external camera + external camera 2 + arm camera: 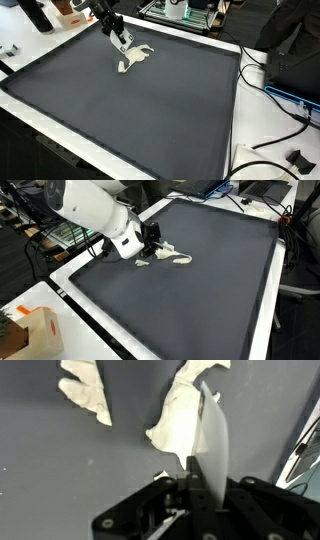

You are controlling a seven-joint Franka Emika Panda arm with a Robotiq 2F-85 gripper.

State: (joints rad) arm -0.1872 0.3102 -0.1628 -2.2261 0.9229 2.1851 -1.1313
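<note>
White cloth (135,58) lies crumpled on the dark mat (130,115), close to one edge and well away from the other three. My gripper (122,42) is down at the cloth's end, jaws pinched together on a thin white card that stands up in the wrist view. The cloth spreads flat on the mat just beyond my jaws.

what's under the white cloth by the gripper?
Only the dark grey mat shows around the white cloth. Whatever lies directly beneath is covered; a white card is pinched in the jaws.
</note>
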